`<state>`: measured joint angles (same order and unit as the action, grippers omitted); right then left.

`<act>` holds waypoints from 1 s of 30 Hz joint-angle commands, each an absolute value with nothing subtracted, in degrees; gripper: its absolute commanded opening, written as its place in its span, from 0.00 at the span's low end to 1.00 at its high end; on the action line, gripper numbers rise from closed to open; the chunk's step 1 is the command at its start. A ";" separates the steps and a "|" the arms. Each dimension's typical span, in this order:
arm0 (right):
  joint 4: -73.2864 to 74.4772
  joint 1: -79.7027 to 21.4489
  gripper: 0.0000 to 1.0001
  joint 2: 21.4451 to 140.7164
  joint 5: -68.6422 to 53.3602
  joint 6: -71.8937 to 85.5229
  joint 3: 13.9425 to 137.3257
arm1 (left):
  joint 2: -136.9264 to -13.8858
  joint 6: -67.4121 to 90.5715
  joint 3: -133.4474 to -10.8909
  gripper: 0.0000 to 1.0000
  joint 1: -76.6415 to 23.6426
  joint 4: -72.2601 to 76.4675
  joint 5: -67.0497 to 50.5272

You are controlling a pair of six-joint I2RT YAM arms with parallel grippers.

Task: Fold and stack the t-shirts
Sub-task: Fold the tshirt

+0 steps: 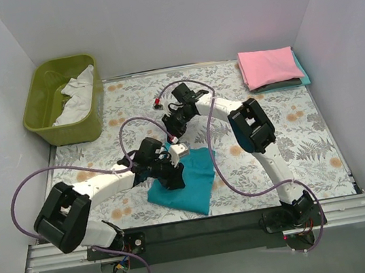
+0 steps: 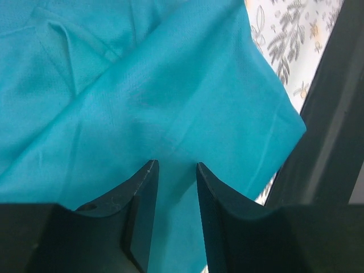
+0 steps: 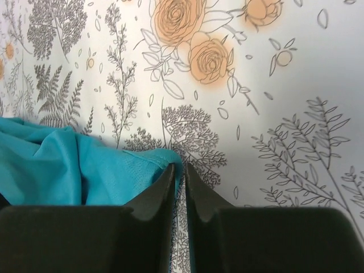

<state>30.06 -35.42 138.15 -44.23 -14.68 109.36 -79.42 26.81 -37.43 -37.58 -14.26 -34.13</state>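
The table [image 1: 293,140], covered by a floral cloth [image 1: 128,96], filled the top view. The teal t-shirt [image 1: 196,182] lay crumpled near the front edge at the middle of the table, between the two arms. The olive-green tub [image 1: 42,119] sat at the far left corner with white cloth [image 1: 79,97] in it. The pink t-shirt [image 1: 268,65] lay folded at the far right corner on top of a small stack, well apart from the teal one. The left end effector [image 1: 173,178] was down on the teal t-shirt's left part. In its wrist view the jaws stood slightly apart over the fabric, and I could not tell whether they pinched any of it. The right end effector [image 3: 180,166] was at the shirt's far edge, its jaws nearly together at a corner of the teal cloth.
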 commanded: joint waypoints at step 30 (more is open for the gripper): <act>35.95 -25.31 0.31 112.24 -34.89 -16.70 80.43 | -80.24 29.53 -45.36 0.34 -40.52 -16.43 -14.86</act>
